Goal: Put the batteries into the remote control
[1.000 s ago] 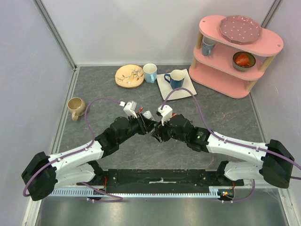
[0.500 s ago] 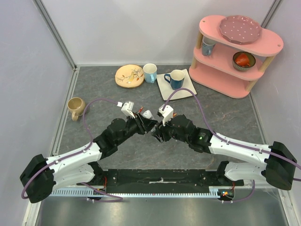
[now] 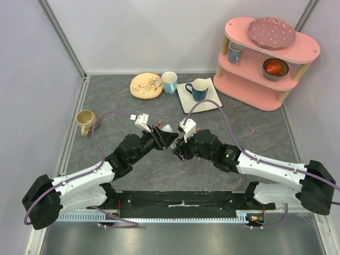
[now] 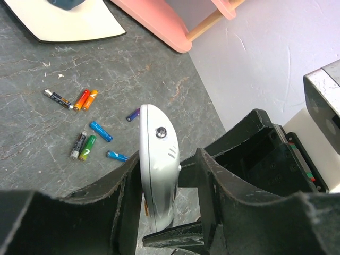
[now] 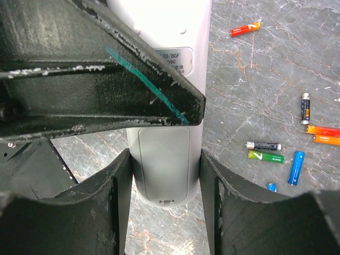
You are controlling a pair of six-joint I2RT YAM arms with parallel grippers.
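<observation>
Jaws: right gripper (image 5: 164, 159) clamps remote (image 5: 166, 186); left gripper (image 4: 166, 159) narrow round it, we see gap on 1 side. Batteries (image 4: 87, 146) loose on table (image 4: 149, 79) beneath.

At least nine batteries (image 4: 101, 132), I think, one half hidden; one remote control (image 4: 156, 159); four mugs (image 3: 169, 82); one pink shelf (image 3: 249, 87).

Left fingers (image 4: 121, 204) wider around remote control (image 4: 157, 164)
</observation>
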